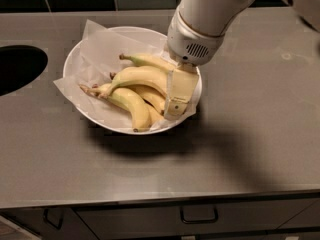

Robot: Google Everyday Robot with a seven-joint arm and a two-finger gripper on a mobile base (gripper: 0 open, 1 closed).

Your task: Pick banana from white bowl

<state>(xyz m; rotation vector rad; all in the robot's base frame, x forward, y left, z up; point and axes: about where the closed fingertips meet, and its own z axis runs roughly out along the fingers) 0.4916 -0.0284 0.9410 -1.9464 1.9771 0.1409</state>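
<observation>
The hand reaches into the white bowl near the desk's back edge, at the banana's right end. Whether it is gripping cannot be told.

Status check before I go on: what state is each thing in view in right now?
banana: lying in the bowl on top of the other bananas, not lifted.
white bowl: upright on the counter, paper-lined, holding several bananas.
paper liner: crinkled, corners sticking out past the rim.
gripper: lowered into the bowl's right side, at the bananas' right ends; whether it is gripping cannot be told.
drawer: shut.
</observation>
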